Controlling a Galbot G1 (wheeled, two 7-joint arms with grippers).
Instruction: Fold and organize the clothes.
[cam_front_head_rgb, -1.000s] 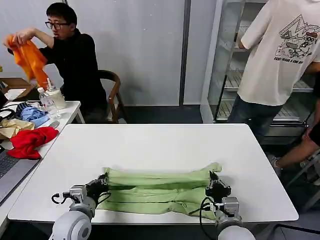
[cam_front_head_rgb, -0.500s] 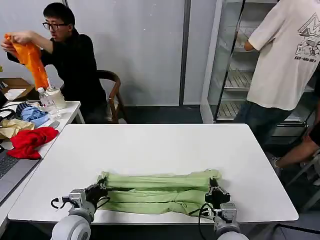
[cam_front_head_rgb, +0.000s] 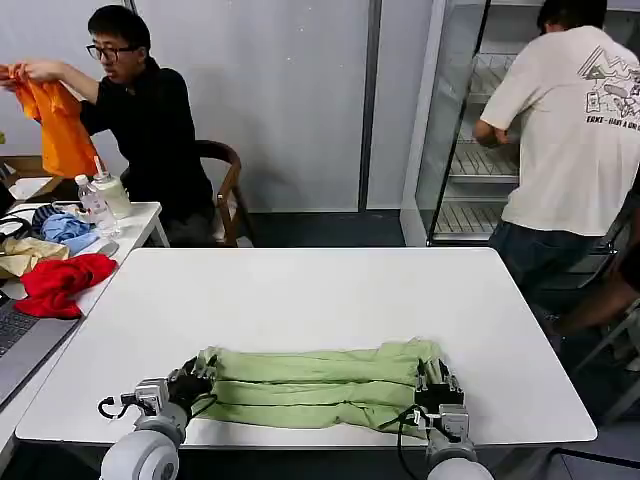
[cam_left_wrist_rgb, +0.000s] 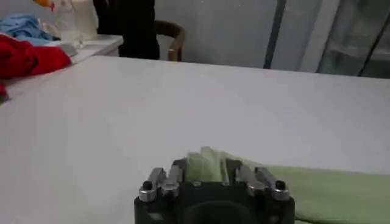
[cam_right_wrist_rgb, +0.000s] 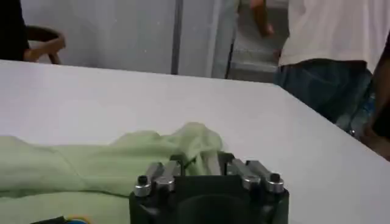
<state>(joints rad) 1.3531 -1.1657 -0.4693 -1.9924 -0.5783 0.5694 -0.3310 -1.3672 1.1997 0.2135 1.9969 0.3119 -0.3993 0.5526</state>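
Green shirt stretched flat between both grippers, near the front edge of the white table.

Folded lengthwise into a long band, lying crosswise on the table. Left gripper low at the band's left end, fingers open around a bunched bit of cloth. Right gripper at the right end, likewise open around a gathered corner, fabric rising between the pads. Both wrists just above the tabletop. Side table to the left with a red cloth, a blue cloth and bottles.
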